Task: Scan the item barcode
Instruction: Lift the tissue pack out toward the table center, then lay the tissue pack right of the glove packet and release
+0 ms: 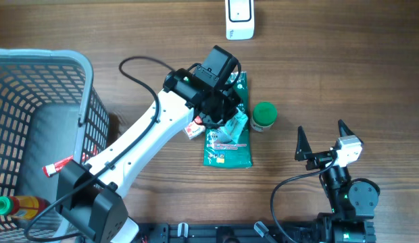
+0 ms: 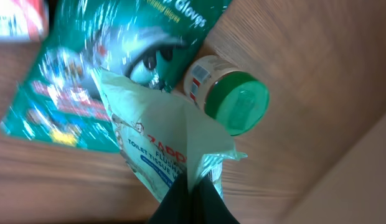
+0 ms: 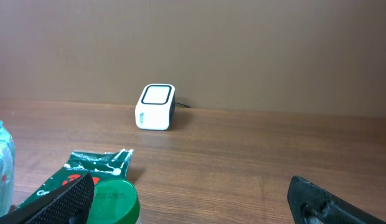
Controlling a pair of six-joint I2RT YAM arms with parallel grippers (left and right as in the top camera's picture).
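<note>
From above, the left gripper [image 1: 226,120] sits mid-table, pressed together on a pale green toilet tissue pack [image 1: 231,128]. The pack hangs over a green gloves packet [image 1: 228,150] lying flat on the wooden table [image 1: 344,61]. A green-lidded jar [image 1: 264,116] stands just beside the packet, and a small red-and-white item [image 1: 194,130] lies at its other edge. The white barcode scanner [image 1: 240,19] is at the far edge, well apart from the pack. The right gripper [image 1: 322,135] waits near its base with its fingers spread and nothing between them. A grey wire basket [image 1: 57,64] stands at the left.

In the left wrist view, the dark fingertips [image 2: 192,198] pinch a folded corner of the tissue pack [image 2: 159,140]. The gloves packet [image 2: 87,68] and the jar [image 2: 233,99] are below and behind it. I can see printed lettering but no barcode on this face.

In the right wrist view, the right gripper [image 3: 190,193] is wide apart and holds nothing. The scanner [image 3: 155,107] faces it across bare table, with the jar's lid [image 3: 115,199] and the gloves packet [image 3: 96,163] in the near left corner.

I'd judge the pick-up done. What's next is letting the pack go by the gloves packet, and the task looks roughly a third along.
</note>
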